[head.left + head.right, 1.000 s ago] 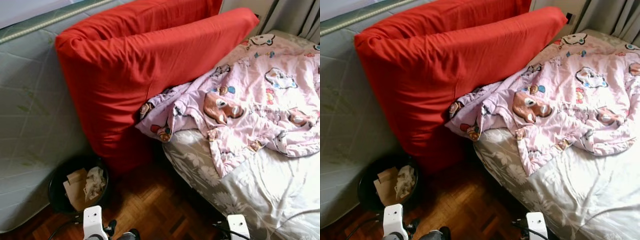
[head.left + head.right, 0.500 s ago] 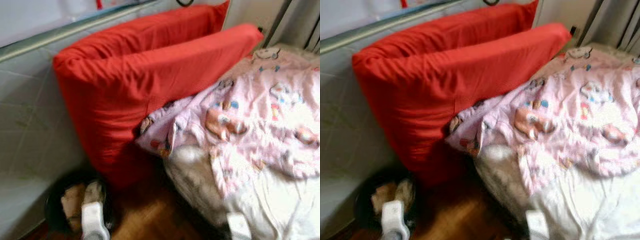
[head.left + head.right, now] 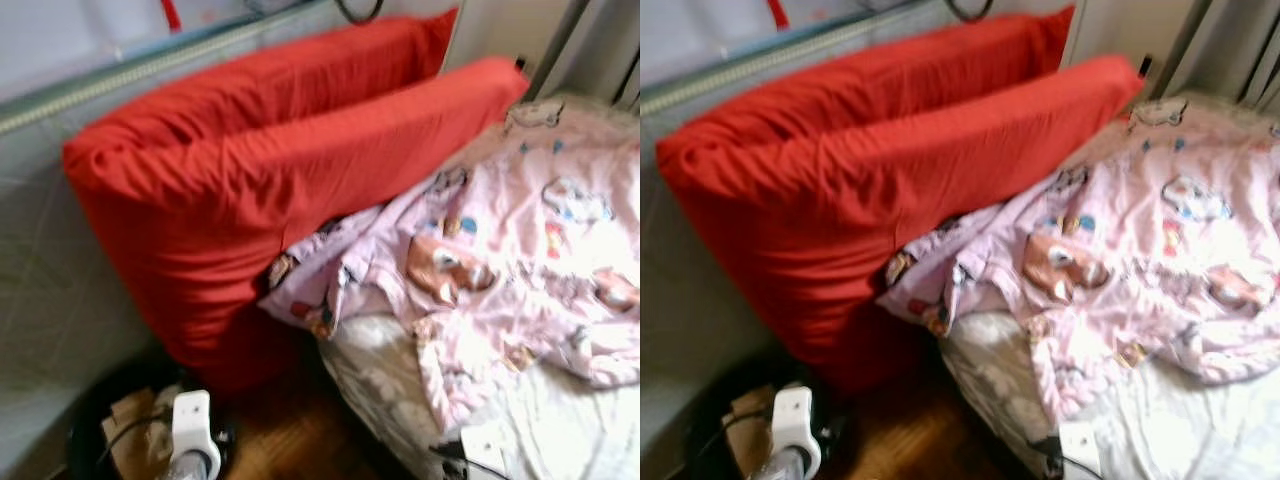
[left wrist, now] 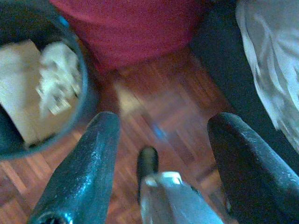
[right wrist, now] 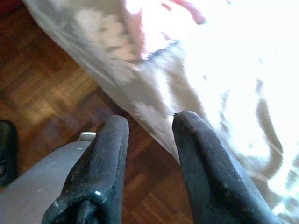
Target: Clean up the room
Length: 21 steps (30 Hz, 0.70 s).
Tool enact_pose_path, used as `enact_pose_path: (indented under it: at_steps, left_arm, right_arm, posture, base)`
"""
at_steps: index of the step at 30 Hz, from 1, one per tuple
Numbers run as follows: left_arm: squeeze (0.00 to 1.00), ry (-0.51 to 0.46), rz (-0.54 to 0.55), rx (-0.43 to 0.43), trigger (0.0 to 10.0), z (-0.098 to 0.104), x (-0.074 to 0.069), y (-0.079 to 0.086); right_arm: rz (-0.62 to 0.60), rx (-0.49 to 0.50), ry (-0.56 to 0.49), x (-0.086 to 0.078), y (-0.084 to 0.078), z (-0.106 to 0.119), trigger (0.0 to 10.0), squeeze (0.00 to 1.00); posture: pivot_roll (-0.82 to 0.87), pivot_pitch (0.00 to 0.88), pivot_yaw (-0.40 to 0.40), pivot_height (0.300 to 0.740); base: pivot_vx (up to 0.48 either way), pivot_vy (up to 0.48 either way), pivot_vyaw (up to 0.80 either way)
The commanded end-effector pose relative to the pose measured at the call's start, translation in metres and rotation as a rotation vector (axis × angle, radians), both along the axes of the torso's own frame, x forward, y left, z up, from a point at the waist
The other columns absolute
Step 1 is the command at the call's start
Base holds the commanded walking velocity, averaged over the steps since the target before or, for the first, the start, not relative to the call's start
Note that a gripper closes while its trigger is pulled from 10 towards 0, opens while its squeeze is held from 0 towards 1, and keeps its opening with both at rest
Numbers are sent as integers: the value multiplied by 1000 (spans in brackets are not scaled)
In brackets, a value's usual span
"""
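Red cushions (image 3: pixel 270 190) leaning against the wall beside the bed (image 3: pixel 560 440), pink blanket (image 3: pixel 500 270) rumpled on top. Black bin (image 4: pixel 28 84) on the wood floor (image 4: pixel 159 116), holding what looks like paper. Left gripper (image 4: pixel 161 140) spread wide beside the bin; right gripper (image 5: pixel 149 140) slightly parted at the bed edge.

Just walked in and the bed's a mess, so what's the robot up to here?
Nothing is being handled yet. The robot stands at the bed, where a pink quilt lies rumpled beside big red cushions. Its left gripper hangs open over the wood floor near a black bin; the right gripper hangs empty by the bed's edge.
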<state>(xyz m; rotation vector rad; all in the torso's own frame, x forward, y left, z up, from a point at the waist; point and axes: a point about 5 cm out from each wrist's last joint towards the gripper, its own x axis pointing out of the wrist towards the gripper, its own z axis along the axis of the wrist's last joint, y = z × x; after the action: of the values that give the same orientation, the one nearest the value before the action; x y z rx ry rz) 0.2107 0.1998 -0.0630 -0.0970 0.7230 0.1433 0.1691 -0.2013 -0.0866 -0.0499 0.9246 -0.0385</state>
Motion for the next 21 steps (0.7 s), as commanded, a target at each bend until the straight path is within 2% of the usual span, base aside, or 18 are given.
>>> enact_pose_path:
  at_steps: [1,18,21]
  left_arm:
    - [0,53,10,10,10000,-7,-14,7]
    - [0,44,4,5,10000,-7,-14,6]
    - [0,42,4,3,10000,-7,-14,5]
  right_arm:
    - [-10,18,29,-8,5,-5,10000,0]
    - [-39,31,25,-8,5,-4,10000,0]
    - [-48,35,24,-8,5,-5,10000,0]
  posture:
    - [82,178,-22,740]
    - [82,200,-20,740]
    - [82,200,-20,740]
  base:
    - [0,0,0]
    - [0,0,0]
    - [247,0,0]
